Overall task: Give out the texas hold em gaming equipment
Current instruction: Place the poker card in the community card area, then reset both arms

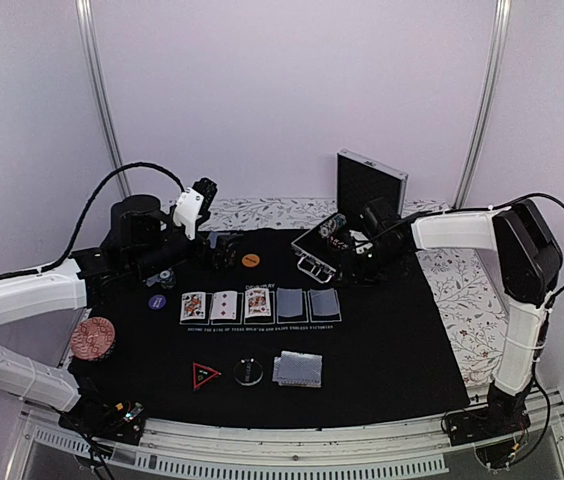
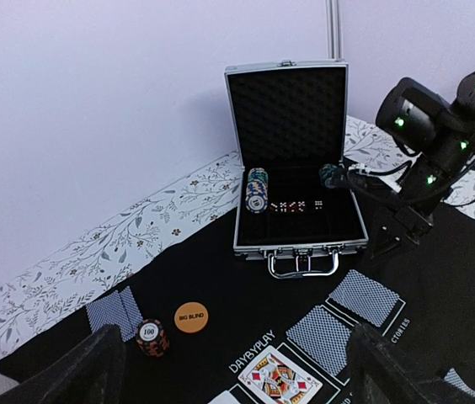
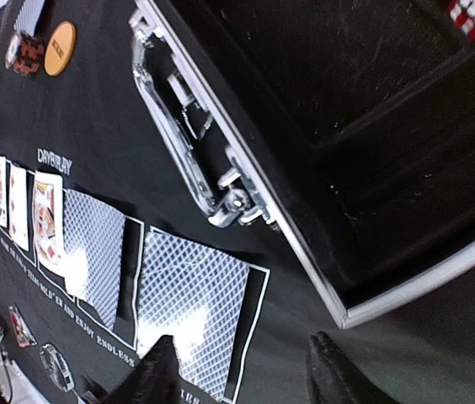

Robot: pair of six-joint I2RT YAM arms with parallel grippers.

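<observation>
Layout on the black mat looked well advanced, by our reading. Five community cards lay in a row across the middle of the top view, three face up at the left and two face down at the right. The orange disc sat above that row and the purple disc at its left end. The triangle marker, the black-and-white disc and the deck lay in a line below it. In the left wrist view a small chip stack stood just beside the orange disc, with two face-down cards near it at the lower left. We judged chips to be the main work left: a taller chip stack stood in the open case, left of the dice.

The right gripper had its fingers apart with nothing between them. In its own view they framed a face-down card at the bottom edge, and the case's empty compartment filled the upper right. In the left wrist view it hung over the case's right side, the dice lying between it and the taller chip stack. The left gripper was spread wide and empty. The small chip stack and the orange disc lay near the bottom of its frame, apart from either finger.
</observation>
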